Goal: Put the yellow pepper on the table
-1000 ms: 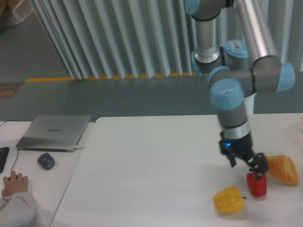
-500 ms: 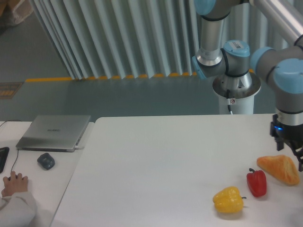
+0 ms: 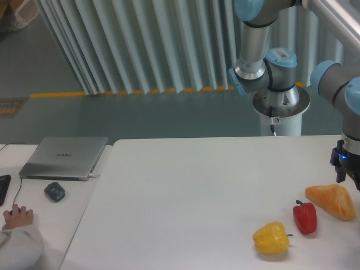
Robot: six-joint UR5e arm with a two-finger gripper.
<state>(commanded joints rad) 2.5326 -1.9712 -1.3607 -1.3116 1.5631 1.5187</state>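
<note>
The yellow pepper (image 3: 271,237) lies on the white table (image 3: 185,191) near its front edge, its dark stem pointing right. Nothing touches it. My gripper (image 3: 349,181) hangs at the right edge of the camera view, above the far end of the orange-tan bread piece (image 3: 332,201) and well to the right of and behind the yellow pepper. The picture's edge cuts the gripper off, so how its fingers stand is unclear. Nothing shows between them.
A smaller red pepper (image 3: 305,217) stands just right of the yellow one. The arm's base (image 3: 280,102) stands behind the table. On the left desk are a closed laptop (image 3: 64,156), a mouse (image 3: 54,192) and a person's hand (image 3: 17,217).
The gripper has left the red pepper and swung up and right to the frame's edge. The red pepper now stands free. The yellow pepper has not moved.
</note>
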